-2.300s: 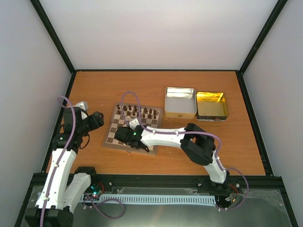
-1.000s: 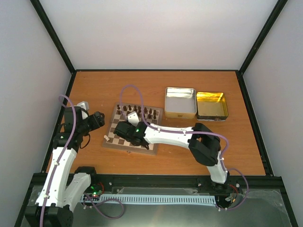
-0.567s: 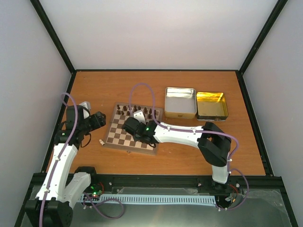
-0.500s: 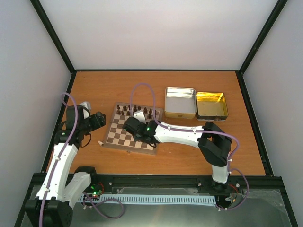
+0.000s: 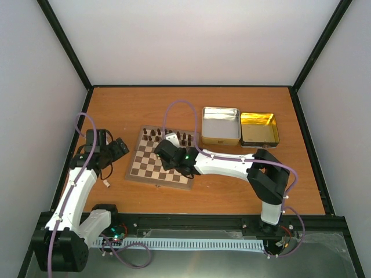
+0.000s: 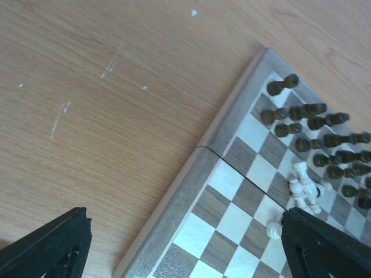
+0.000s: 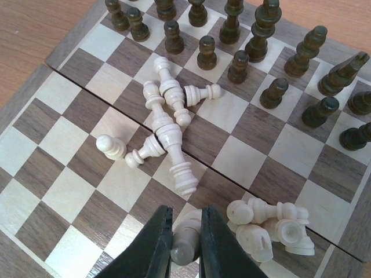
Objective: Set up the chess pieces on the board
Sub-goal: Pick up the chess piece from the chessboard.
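Note:
The board (image 5: 141, 167) lies left of the table's middle. Dark brown chess pieces (image 7: 235, 35) stand in its far rows. Several cream pieces (image 7: 168, 124) lie tipped over in its middle, and more lie in a heap (image 7: 272, 226). My right gripper (image 7: 186, 231) is shut on a cream piece (image 7: 186, 246) just above the board; in the top view it (image 5: 168, 152) is over the board's middle. My left gripper (image 6: 185, 249) is open and empty, over the table; in the top view it (image 5: 119, 147) is left of the board.
A silver tin (image 5: 221, 124) and a gold tin (image 5: 259, 128) stand open at the back right. A small pale piece (image 5: 107, 184) lies on the table left of the board. Black frame rails and white walls enclose the table.
My right gripper has risen a little over the board's middle. My left arm has drawn back a little. The pale piece on the table now lies farther left and nearer.

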